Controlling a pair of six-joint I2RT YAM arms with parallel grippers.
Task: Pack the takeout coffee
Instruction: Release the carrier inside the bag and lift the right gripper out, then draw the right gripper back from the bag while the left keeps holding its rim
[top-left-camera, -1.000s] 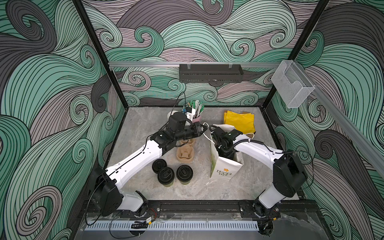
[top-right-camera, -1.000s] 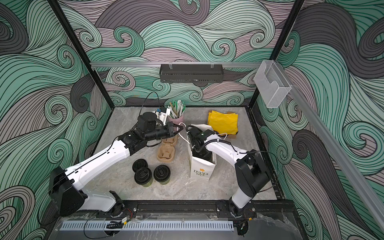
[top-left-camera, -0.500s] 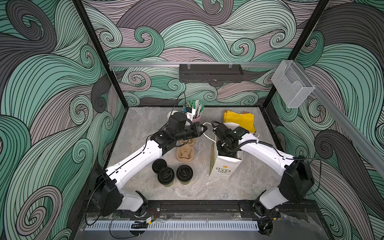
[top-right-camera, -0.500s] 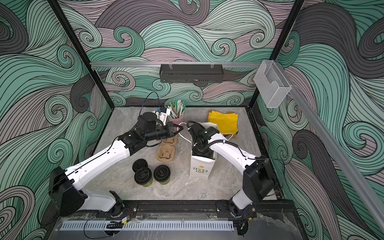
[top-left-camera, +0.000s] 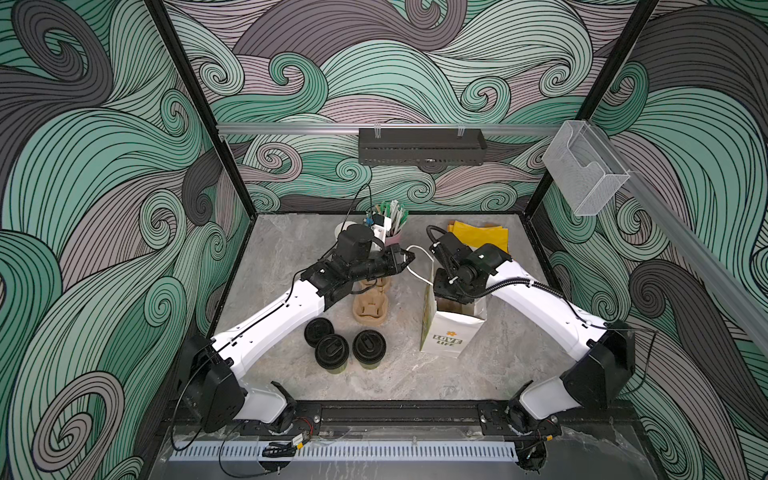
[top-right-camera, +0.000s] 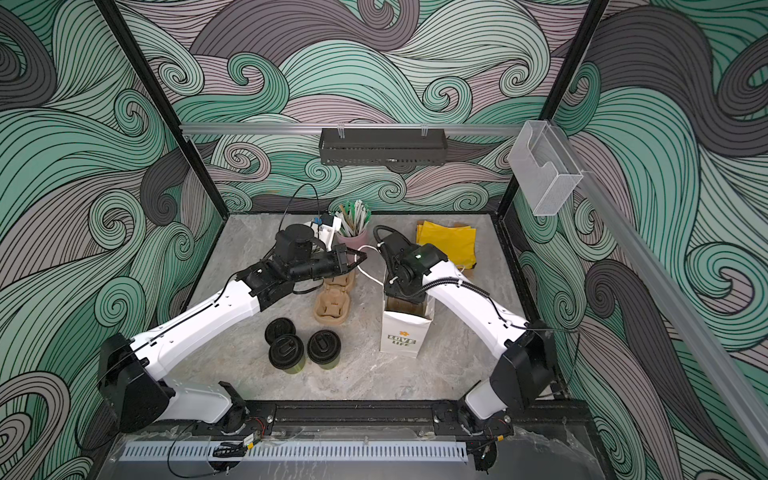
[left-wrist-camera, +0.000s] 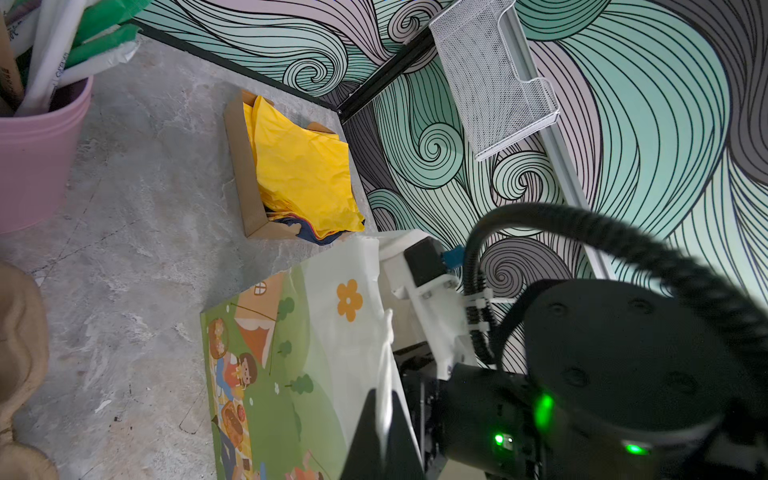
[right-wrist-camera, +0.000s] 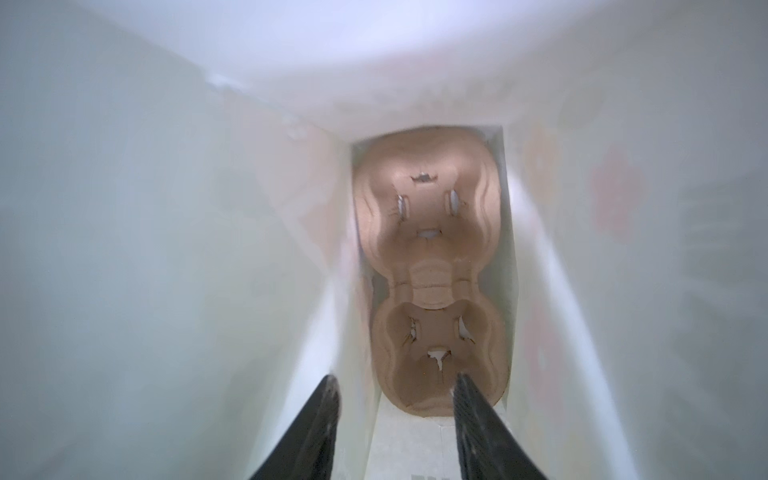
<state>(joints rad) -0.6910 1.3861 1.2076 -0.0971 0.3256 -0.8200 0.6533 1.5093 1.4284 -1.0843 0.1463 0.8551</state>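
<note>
1. Left jaws are pressing together on the white cord handle (left-wrist-camera: 385, 365) of the paper bag (top-left-camera: 446, 332) and are holding its mouth open from the left.
2. Right jaws are reaching down inside the bag. They are standing spread with nothing between them, above a pulp carrier (right-wrist-camera: 432, 266) that is lying flat on the bag floor.
3. The takeout coffee is waiting outside the bag. The left cup (top-left-camera: 331, 352) and the right cup (top-left-camera: 369, 348) are standing lidded on the bench (top-left-camera: 415, 382), near and left of the bag, with a third black lid (top-left-camera: 318, 331) just beside them.
4. Likely hazards:
   - The light bag is risking a tip or a drag if the right jaws snag a wall while coming out.
   - The thin cord may be slipping or tearing if the left arm pulls harder.
   - A cup may be catching the narrow mouth and spilling on the way in.
5. Only the right wrist view is showing the carrier in the bag, with both wells empty. In both top views the arm is blocking that mouth. Only the left wrist view is showing the cord inside the jaws. Only the top views are showing the cups.
</note>
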